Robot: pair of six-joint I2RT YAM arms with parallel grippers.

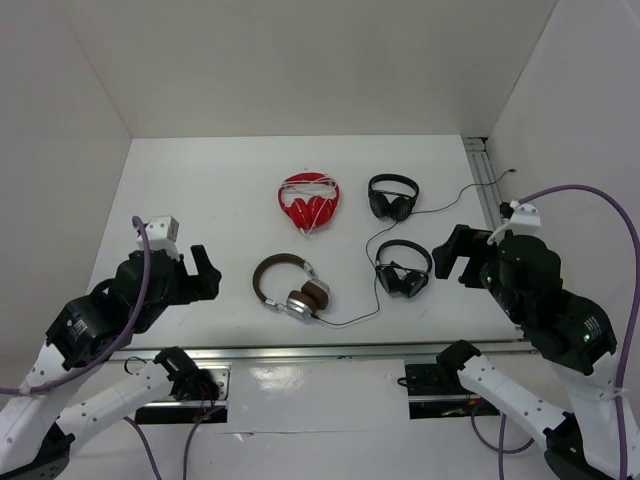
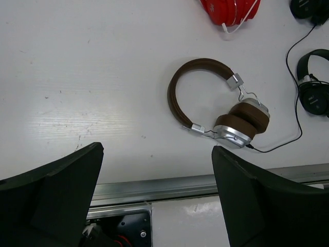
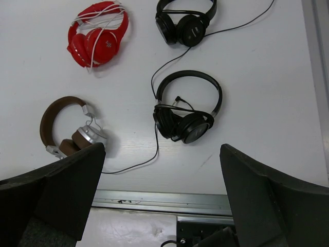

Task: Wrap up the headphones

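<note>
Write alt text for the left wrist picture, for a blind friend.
Brown-and-silver headphones lie on a white table, their thin dark cable trailing right. A red pair and a black pair peek in at the top and right edges. The left tool is open, its two dark fingers framing the bottom corners.

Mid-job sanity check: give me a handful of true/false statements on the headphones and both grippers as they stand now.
1. The brown-banded headphones with silver cups lie on the white table, touched by neither gripper. True.
2. The left gripper is shut on their headband. False: it is open, holds nothing, and sits off to their left.
3. Their thin dark cable is wound around the headband. False: it trails loose across the table.
4. The red headphones have a white cord wound around them. True.
5. The right gripper is open. True.
</note>
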